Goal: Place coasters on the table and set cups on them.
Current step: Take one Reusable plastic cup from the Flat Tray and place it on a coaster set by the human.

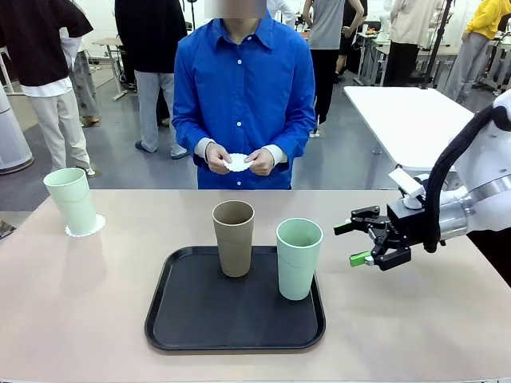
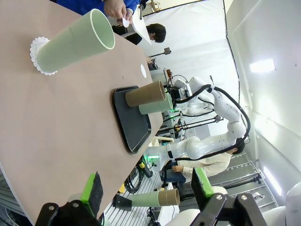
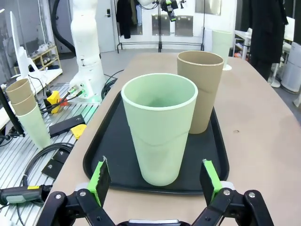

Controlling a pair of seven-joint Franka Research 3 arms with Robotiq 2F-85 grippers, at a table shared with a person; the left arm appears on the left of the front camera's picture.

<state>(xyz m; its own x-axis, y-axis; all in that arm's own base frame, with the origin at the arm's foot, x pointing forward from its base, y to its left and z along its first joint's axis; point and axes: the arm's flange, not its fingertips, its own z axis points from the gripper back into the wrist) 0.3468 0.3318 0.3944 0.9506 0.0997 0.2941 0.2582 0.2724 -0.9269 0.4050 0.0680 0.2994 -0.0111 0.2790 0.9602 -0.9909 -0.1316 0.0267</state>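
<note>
One pale mint cup point(image 1: 72, 201) stands on a white scalloped coaster point(image 1: 85, 226) at the table's point(image 1: 80, 303) far left. The tan cup point(image 1: 233, 238) and the second mint cup point(image 1: 299, 258) stand upright on the black tray point(image 1: 235, 335). My right gripper point(image 1: 363, 239) is open, level with that mint cup and just to its right. In the right wrist view the mint cup point(image 3: 160, 132) sits ahead between the spread green pads point(image 3: 100, 176), untouched. My left gripper point(image 2: 146, 188) is open and empty, off the table's left end, facing the cup on its coaster point(image 2: 75, 42). The person's hands hold another coaster point(image 1: 238, 163).
The person in a blue shirt point(image 1: 243, 88) stands at the table's far edge, at the middle. A white table point(image 1: 415, 120) stands behind at the right. Bare tabletop lies left and right of the tray.
</note>
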